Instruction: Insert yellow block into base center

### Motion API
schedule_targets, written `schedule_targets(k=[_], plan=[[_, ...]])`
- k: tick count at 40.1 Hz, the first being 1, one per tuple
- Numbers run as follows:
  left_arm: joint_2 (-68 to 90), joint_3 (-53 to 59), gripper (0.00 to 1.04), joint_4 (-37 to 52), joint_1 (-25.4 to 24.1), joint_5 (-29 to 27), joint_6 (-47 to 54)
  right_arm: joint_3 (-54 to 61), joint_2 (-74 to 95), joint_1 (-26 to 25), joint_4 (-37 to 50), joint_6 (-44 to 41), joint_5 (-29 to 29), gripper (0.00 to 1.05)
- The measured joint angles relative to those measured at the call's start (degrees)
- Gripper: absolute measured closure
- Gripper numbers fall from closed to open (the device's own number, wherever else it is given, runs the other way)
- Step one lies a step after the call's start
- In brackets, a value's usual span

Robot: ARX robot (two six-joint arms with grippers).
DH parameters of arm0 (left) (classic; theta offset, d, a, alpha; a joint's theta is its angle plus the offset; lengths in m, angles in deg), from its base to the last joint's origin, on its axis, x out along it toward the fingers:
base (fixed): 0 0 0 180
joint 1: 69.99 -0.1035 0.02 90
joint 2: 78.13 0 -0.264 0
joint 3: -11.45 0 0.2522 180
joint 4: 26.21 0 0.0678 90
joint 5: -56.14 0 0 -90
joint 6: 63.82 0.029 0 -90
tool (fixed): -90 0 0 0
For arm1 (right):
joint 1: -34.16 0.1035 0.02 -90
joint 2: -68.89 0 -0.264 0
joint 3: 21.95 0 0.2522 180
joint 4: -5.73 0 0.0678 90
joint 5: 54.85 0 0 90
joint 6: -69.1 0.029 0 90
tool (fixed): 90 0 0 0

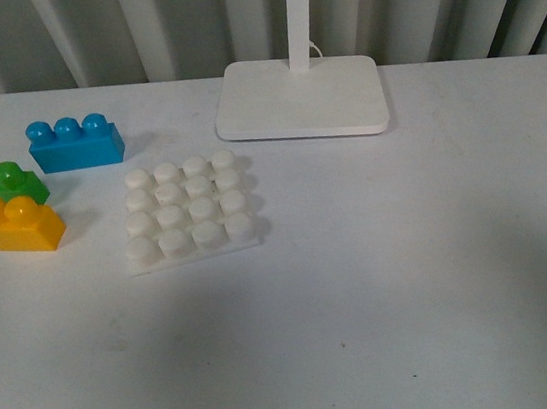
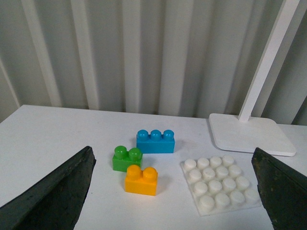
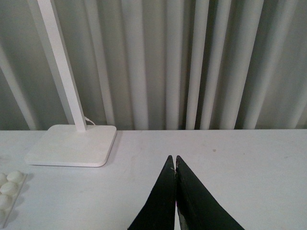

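**Yellow block (image 1: 20, 225) stands loose on the table, apart from the base (image 1: 187, 212)**

The block stands studs up on the white table (image 1: 414, 277). The green brick (image 1: 3, 182) is just behind it, its lower front hidden by the block, so I cannot tell whether the two touch. The blue brick (image 1: 74, 142) lies farther back. The base lies flat nearer the table's middle, every stud uncovered. The lamp foot (image 1: 302, 97) stands behind it by the rear edge, its post cut off by the frame.

The grippers show only in their wrist views. The left gripper (image 2: 171, 148) has its jaws wide apart, and only their dark tips are visible. The right gripper (image 3: 174, 160) has its jaws pressed together, gripping nothing. In that view only a corner of the base shows.
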Motion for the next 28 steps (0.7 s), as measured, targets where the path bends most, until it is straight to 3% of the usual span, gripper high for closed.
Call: schedule_targets(k=[15,19,28], plan=[[0.0,0.0,0.06,0.0,0.0,0.0,0.0,1.8,-7.0,0.0,-4.2,0.0,0.0,1.04],[0.0,0.0,0.06,0.0,0.0,0.0,0.0,1.7,-14.8,0.0,-14.1,0.0,0.0,1.04],[0.0,0.0,0.06,0.0,0.0,0.0,0.0,1.7,-17.1,0.0,-14.8,0.0,0.0,1.04]])
